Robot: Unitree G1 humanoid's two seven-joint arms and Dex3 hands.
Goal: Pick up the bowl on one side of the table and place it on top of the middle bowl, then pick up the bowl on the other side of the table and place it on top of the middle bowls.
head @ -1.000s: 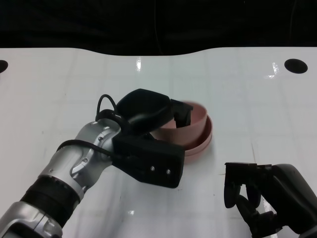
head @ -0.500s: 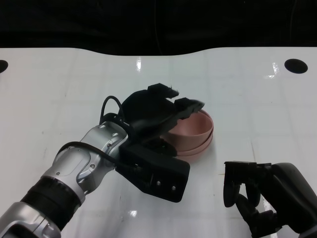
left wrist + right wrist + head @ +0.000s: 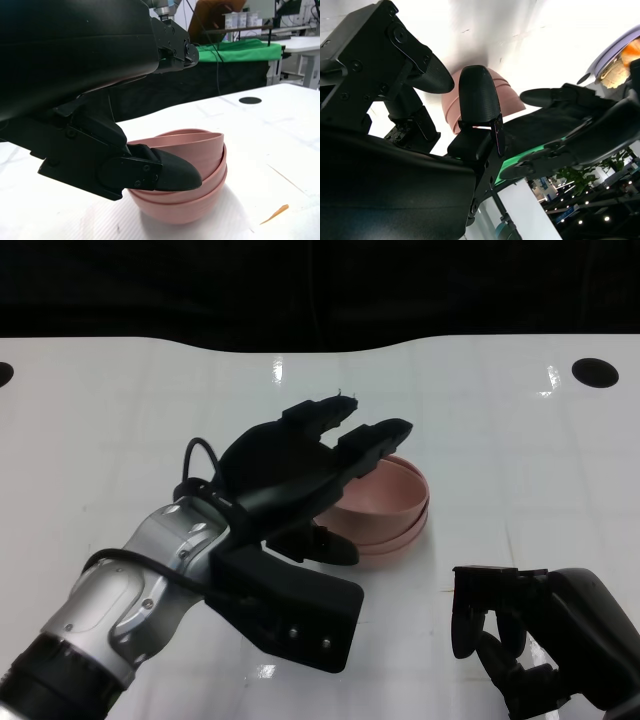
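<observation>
Bowls (image 3: 392,502), three nested by the look of the rims, are sitting mid-worktop (image 3: 120,410). Left hand (image 3: 290,465) is hovering over them, fingers (image 3: 375,440) spread, empty. Right hand (image 3: 520,630) is resting nearby, fingers curled in.

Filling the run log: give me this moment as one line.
left hand: open, above stack | right hand: empty, fingers curled, near table edge | pink bowls: nested mid-table

Pink bowls (image 3: 392,510) sit at the frame's centre on a glossy white surface (image 3: 120,420). Black left hand (image 3: 300,465) on a silver forearm (image 3: 130,590); black right hand (image 3: 520,635) lower right.
</observation>
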